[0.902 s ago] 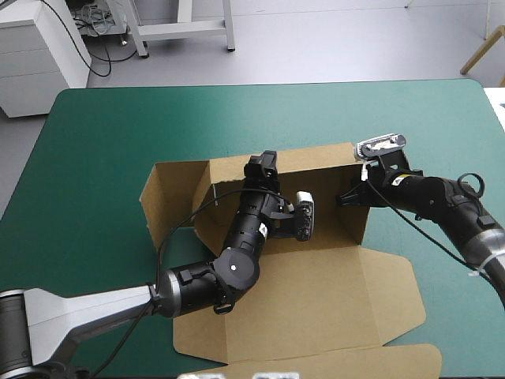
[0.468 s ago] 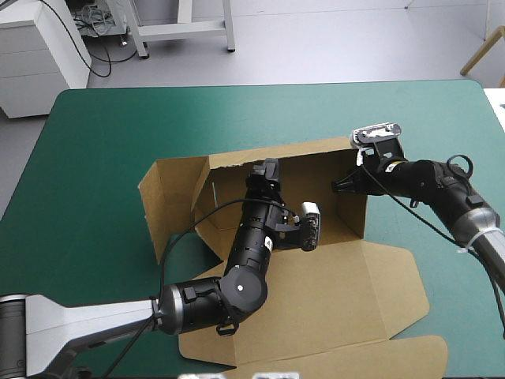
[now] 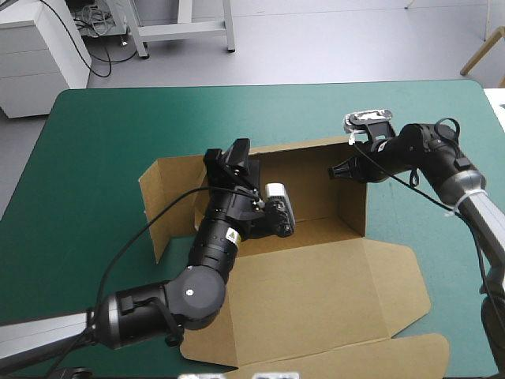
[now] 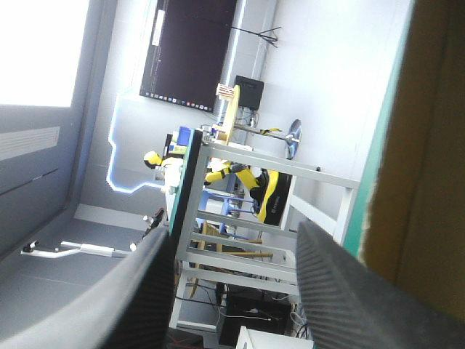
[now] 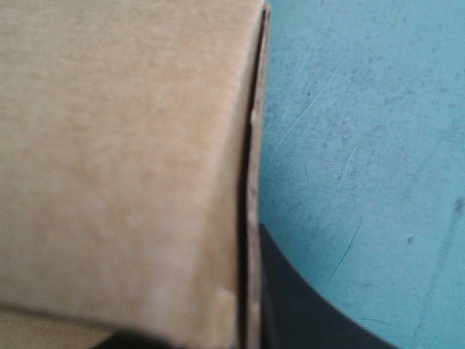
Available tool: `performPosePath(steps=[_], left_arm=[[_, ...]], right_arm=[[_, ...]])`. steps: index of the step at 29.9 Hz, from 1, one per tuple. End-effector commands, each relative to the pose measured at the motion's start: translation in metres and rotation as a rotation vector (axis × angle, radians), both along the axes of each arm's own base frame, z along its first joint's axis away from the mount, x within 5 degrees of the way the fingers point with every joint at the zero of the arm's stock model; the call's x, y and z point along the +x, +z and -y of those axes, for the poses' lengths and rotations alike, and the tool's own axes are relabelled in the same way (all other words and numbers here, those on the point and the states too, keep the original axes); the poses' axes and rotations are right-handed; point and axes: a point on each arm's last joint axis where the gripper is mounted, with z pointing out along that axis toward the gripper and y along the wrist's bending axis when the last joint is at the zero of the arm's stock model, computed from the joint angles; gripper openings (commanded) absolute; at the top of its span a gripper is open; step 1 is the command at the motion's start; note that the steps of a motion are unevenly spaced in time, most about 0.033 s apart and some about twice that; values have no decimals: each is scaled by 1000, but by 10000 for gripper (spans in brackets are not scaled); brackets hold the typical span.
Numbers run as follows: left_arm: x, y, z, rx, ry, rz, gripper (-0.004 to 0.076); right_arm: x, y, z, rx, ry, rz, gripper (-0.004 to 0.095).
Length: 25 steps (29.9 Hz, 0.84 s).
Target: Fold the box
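There is one box [image 3: 316, 284] and two grippers. The box, a brown cut sheet, lies at the middle of the teal-green table [image 3: 102, 126]. Its broad lid lies flat toward the near edge, with a long flap nearest of all. Beyond the lid the tray stands open, its far and right walls raised and its left flaps splayed outward.

The left gripper [image 3: 230, 162] rises over the tray's left part. Its black fingers [image 4: 145, 291] stand well apart and hold nothing, with brown board just beside one of them. Farther back, the right gripper [image 3: 338, 170] is at the far right corner, its fingers pinched on the edge of the right wall.
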Motion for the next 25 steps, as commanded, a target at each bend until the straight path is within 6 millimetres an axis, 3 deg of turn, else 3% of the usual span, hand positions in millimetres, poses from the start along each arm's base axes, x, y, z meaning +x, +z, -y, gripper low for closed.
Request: performPosePath(steps=[1,6,13,22,25], left_arm=[[-9,52,-25,-114,24,173,366],[-3,81,-57,-228,96,207,323],[27,102,-114,-404,293,159,-7],[67,85,-183,-619,535,-58,1],[76,75,-210,-701,634,-155,1]], right_arm=[[-1,16,-2,1,12,-75,0],[16,8,-6,-14,27,-193,0],[44,-6,-12,6,-14,-242,0],[70,-31,-16,-11,-29,-284,8],[72,-33,-15,-37,-5,-269,118]])
